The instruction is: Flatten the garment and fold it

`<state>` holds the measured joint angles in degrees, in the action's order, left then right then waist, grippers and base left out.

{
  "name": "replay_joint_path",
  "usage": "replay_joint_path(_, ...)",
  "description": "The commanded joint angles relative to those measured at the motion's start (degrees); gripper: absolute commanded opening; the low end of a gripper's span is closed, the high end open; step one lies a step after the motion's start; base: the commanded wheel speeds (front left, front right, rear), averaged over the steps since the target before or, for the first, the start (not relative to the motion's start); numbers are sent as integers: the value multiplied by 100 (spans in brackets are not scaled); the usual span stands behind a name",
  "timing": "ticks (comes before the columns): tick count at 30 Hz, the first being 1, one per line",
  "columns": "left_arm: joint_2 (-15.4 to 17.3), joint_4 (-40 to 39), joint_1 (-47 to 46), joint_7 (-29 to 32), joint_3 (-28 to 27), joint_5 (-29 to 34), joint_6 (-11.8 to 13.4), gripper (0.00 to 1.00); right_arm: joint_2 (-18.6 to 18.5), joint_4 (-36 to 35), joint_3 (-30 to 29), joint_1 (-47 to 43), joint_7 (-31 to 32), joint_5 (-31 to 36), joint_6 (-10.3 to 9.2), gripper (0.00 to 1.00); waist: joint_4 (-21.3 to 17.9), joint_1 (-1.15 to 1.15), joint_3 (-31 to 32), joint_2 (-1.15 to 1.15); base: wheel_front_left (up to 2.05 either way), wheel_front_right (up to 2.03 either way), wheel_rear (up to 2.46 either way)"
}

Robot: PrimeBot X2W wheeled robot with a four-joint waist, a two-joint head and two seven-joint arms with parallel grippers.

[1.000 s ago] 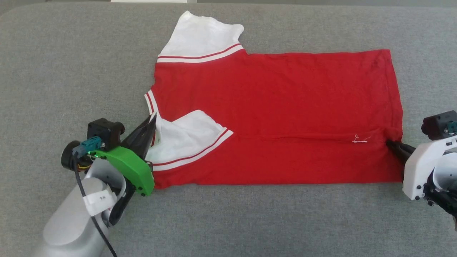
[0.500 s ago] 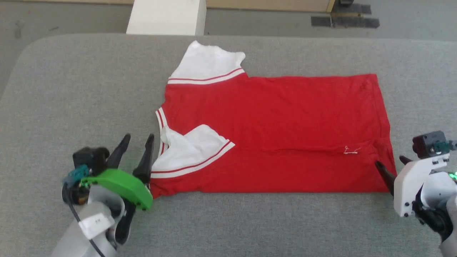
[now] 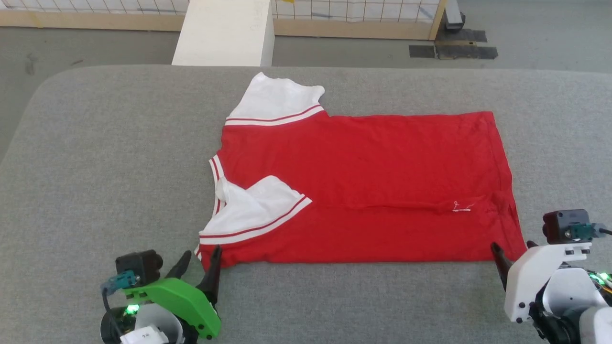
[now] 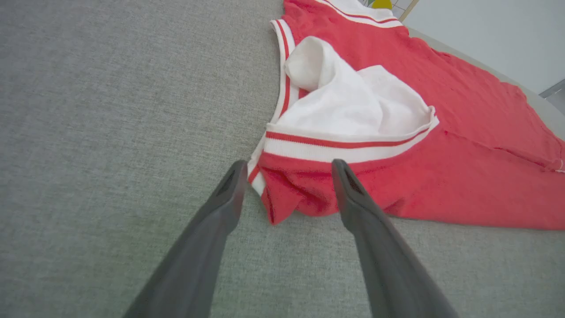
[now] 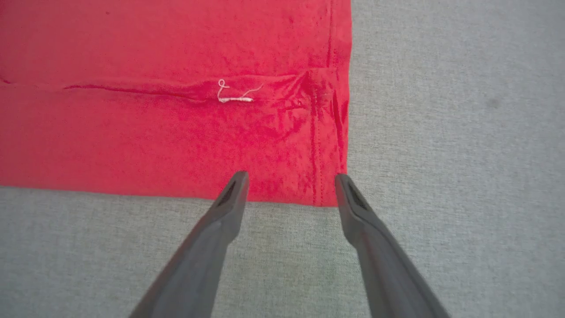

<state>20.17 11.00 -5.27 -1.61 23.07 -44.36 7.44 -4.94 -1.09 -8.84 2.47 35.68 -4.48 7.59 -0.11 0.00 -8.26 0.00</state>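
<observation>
We take this for a robotics lab or test bay. The grey fabric-covered worktop (image 3: 95, 143) stands on a bare grey floor (image 3: 95, 48). Behind it runs a wire-mesh panel (image 3: 363, 12) in a wooden frame. A plain white block (image 3: 222, 33) stands near it, and black tape patches (image 3: 452, 50) are stuck to the ground.

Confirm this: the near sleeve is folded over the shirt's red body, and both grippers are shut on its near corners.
Not shut: the left gripper and right gripper stand open at the near corners of the garment, as the wrist views show. The near sleeve is indeed folded over the red body.
</observation>
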Motion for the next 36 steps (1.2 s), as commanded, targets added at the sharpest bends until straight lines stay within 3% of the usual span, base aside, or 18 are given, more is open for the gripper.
replay_joint_path(1,80,-85,57,90,19,80,137,100,39,-143,-33,-101,46,8,-10,100,-30,0,-71,0,0,0,0)
replay_joint_path(8,162,-121,-23,494,82,313,727,100,142,-521,-49,-267,149,-62,-10,100,-165,0,-291,0,0,0,0)
replay_joint_path(16,132,204,-141,852,166,242,829,100,-17,-660,-37,-274,187,-129,-10,100,-250,0,-541,0,0,0,0)
replay_joint_path(17,136,266,-136,944,204,227,821,82,-44,-666,-29,-269,189,-124,-10,100,-251,0,-556,0,0,0,0)
replay_joint_path(18,141,337,-126,1056,251,212,822,7,-92,-664,20,-265,200,-130,-10,100,-252,0,-569,0,0,0,0)
replay_joint_path(19,137,363,-127,1101,276,197,802,0,-126,-653,62,-258,207,-154,-10,100,-252,0,-575,0,0,0,0)
replay_joint_path(26,44,222,-147,655,286,237,601,0,-482,-386,144,-121,215,2,-10,100,-64,0,-290,0,0,0,0)
replay_joint_path(30,45,-291,-138,232,247,387,606,0,-403,135,-77,219,215,185,-10,100,98,0,-202,0,0,0,0)
replay_joint_path(36,146,-783,-148,122,229,572,765,0,-233,767,-417,525,191,493,-10,100,223,0,-312,0,0,0,0)
